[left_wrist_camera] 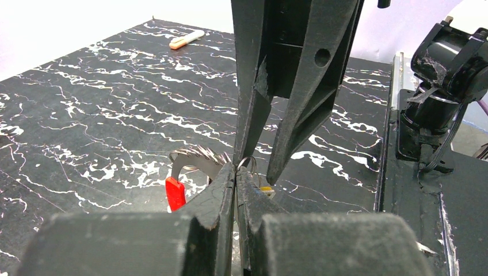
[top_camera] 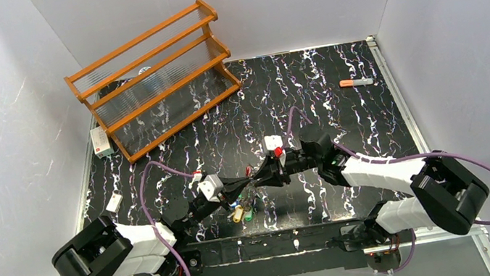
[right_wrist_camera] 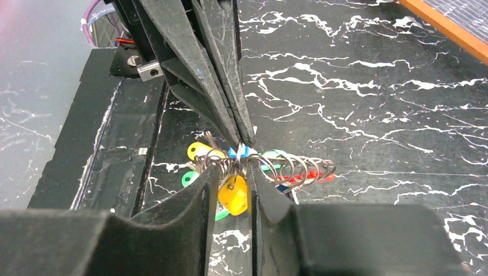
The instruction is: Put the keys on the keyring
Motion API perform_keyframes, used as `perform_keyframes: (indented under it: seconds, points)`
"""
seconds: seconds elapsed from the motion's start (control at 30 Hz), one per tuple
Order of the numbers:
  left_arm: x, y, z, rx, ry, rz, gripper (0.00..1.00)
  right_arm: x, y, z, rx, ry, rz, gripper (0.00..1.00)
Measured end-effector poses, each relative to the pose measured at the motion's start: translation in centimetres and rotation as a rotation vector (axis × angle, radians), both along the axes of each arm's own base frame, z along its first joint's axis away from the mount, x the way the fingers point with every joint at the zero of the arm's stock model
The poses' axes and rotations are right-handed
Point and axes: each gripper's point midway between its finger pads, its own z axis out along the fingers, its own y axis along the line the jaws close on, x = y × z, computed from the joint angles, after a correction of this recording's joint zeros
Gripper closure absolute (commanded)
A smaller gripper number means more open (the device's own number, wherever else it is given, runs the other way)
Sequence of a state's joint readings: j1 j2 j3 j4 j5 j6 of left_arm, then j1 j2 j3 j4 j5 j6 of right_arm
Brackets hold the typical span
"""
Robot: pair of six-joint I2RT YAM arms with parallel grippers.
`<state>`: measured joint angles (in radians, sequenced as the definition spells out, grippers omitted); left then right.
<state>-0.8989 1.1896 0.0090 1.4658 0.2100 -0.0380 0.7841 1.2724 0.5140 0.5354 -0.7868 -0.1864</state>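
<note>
Yellow plastic marks the spot: the yellow key (right_wrist_camera: 233,195) hangs between the parted jaws of the right tool (right_wrist_camera: 233,172), which straddle it without plainly clamping it. Just beyond, tip to tip, the left tool (right_wrist_camera: 241,141) is closed on the wire of the keyring (right_wrist_camera: 290,167) (held above the table (right_wrist_camera: 374,86), it seems), whose coil runs crosswise to both tools. With the right arm nearer the key, threading likely falls to it
</note>
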Motion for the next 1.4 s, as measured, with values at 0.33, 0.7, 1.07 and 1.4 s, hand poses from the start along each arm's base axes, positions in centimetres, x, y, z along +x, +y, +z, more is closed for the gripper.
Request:
perform_keyframes:
  seconds: [0.33, 0.7, 1.07, 1.4]
  points:
    - [-0.1, -0.1, -0.4, 0.009, 0.005, -0.011, 0.97, 0.3, 0.4, 0.1, 0.007, 0.021, 0.004, 0.99]
    - [-0.8, -0.3, -2.6, 0.119, -0.008, -0.057, 0.59, 1.4, -0.2, -2.0, -0.167, 0.019, -0.015, 0.99]
    - [0.1, -0.7, -5.3, 0.339, -0.028, -0.078, 0.64, 1.1, -1.8, -8.4, -0.507, 0.087, -0.004, 0.99]
    - [-0.7, -2.2, -8.1, 0.438, 0.018, -0.196, 0.85, 0.2, -1.4, -8.1, -0.499, 0.091, 0.043, 0.99]
